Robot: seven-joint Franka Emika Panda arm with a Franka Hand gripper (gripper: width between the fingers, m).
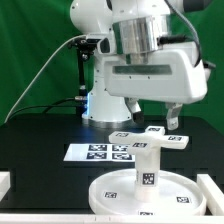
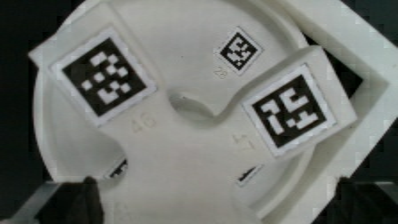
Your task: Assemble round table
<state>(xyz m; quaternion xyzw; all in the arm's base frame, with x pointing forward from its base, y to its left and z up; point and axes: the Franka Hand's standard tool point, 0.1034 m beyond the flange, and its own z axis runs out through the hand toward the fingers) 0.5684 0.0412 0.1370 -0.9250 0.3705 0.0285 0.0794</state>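
In the exterior view the round disc (image 1: 112,194) lies flat on the black table near the front. The thick cylindrical leg (image 1: 147,168) stands upright on its middle. The cross-shaped foot piece (image 1: 150,137) sits on top of the leg, with tags on its arms. My gripper (image 1: 155,120) hangs just above the foot piece, jaws spread. In the wrist view the foot piece (image 2: 196,100) fills the picture, showing two tags. My dark fingertips (image 2: 71,203) stand wide apart on either side of it, and the gripper (image 2: 217,210) holds nothing.
The marker board (image 1: 100,152) lies flat on the table behind the disc, at the exterior view's left. Low white blocks stand at the table's front left (image 1: 5,185) and front right (image 1: 213,186). The robot base (image 1: 105,100) is behind.
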